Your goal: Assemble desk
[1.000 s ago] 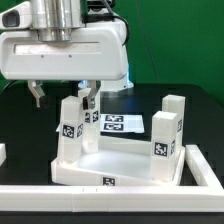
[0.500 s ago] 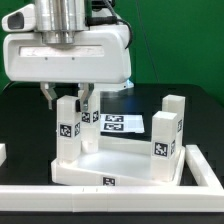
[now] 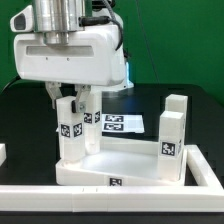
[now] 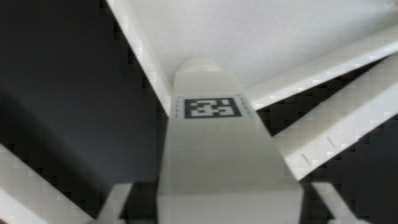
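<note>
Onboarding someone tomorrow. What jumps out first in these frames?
The end effector closed on a white tagged leg standing upright in the tabletop corner on the exterior view's left; the wrist view looks straight down that leg. Two more legs stand at the exterior view's right. The marker board lies behind on the black table.

My arm's end effector [image 3: 72, 97] shows a boxy white housing beneath a silver-grey cylindrical wrist, with short, apparently dark-tipped fingers [image 3: 52, 96].
</note>
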You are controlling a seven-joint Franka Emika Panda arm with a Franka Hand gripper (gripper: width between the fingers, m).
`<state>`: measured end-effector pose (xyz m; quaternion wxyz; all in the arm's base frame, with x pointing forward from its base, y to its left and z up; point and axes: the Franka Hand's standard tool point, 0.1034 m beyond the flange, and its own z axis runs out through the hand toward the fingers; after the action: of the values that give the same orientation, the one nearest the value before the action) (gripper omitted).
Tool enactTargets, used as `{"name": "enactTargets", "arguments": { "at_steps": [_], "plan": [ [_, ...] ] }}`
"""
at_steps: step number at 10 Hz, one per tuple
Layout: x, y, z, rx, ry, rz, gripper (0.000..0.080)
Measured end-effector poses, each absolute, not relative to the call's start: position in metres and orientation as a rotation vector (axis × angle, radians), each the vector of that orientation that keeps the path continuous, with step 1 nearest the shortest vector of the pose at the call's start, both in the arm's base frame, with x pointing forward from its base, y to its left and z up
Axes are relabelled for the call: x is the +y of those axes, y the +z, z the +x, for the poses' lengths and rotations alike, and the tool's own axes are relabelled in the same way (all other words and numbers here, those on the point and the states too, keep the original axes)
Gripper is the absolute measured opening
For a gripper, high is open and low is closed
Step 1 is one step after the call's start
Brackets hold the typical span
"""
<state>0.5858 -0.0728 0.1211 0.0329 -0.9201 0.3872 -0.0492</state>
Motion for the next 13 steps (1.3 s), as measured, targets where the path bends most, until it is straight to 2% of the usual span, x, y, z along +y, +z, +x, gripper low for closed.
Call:
{"name": "enactTargets", "arguments": {
  "at_steps": [4,6,10,11,12,13],
  "plan": [
    [-0.073,0.12,0.593,1.815,-0.102,-2.393,0.0289],
    [-0.071,0.119,0.596,2.165,-0.086,-1.935,0.0289],
    [-0.063,0.119,0.603,2.336,-0.1,-1.669,0.029],
    [-0.063,0.118,0.603,2.336,-0.1,-1.67,0.0384],
    [-0.063,0.118,0.603,2.32,-0.104,-1.694,0.0384],
    [-0.063,0.118,0.603,2.32,-0.104,-1.694,0.055]
  ]
}}
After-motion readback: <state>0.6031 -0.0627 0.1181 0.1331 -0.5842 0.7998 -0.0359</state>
